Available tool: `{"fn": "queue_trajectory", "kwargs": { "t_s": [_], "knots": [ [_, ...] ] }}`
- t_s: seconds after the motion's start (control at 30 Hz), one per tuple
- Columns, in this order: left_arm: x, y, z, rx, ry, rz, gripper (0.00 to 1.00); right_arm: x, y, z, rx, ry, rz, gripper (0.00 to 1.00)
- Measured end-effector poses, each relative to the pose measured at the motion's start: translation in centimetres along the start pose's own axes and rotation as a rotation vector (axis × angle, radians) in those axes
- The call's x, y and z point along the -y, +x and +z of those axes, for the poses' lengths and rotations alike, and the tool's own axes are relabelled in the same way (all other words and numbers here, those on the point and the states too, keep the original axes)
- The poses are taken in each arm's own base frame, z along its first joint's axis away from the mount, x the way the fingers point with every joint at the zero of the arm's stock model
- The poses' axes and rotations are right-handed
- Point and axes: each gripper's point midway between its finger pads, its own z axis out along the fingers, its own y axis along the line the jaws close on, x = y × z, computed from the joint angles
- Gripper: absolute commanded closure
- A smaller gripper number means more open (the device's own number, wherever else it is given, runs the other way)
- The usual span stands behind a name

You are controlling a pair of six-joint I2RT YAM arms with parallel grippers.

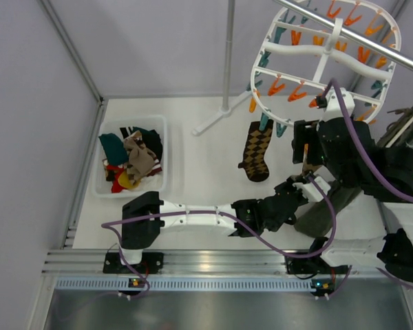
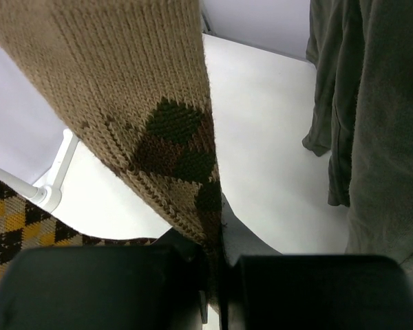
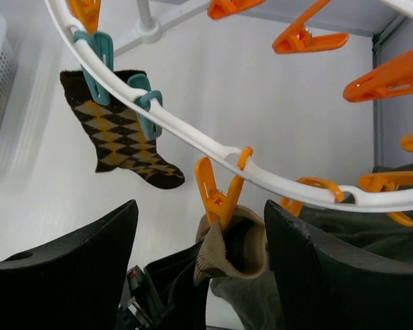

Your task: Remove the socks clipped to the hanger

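The white oval hanger hangs at the upper right, with orange and teal clips. A brown-and-yellow argyle sock hangs from teal clips on its near rim; it also shows in the right wrist view. A tan sock hangs from an orange clip. My right gripper is open, one finger on each side of that clip and cuff. My left gripper is shut on the tan sock's lower part, below the right gripper.
A white basket at the left holds several removed socks. A dark green garment hangs just right of the tan sock. A metal rail carries the hanger, and a stand pole rises behind it.
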Motion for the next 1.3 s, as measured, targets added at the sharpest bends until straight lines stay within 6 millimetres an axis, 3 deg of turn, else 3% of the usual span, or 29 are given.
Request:
{"fn": "queue_trajectory", "kwargs": {
  "t_s": [0.3,0.9,1.3],
  "knots": [
    [0.0,-0.2,0.0,0.003,0.001,-0.002,1.0,-1.5,1.5,2.0,-0.064,0.028,-0.075,0.32],
    [0.4,-0.4,0.1,0.011,0.025,-0.008,1.0,1.5,1.1,3.2,0.012,0.292,-0.056,0.33],
    [0.5,-0.4,0.1,0.013,0.031,-0.009,1.0,2.0,1.2,3.8,0.035,0.376,-0.051,0.39]
  ]
}}
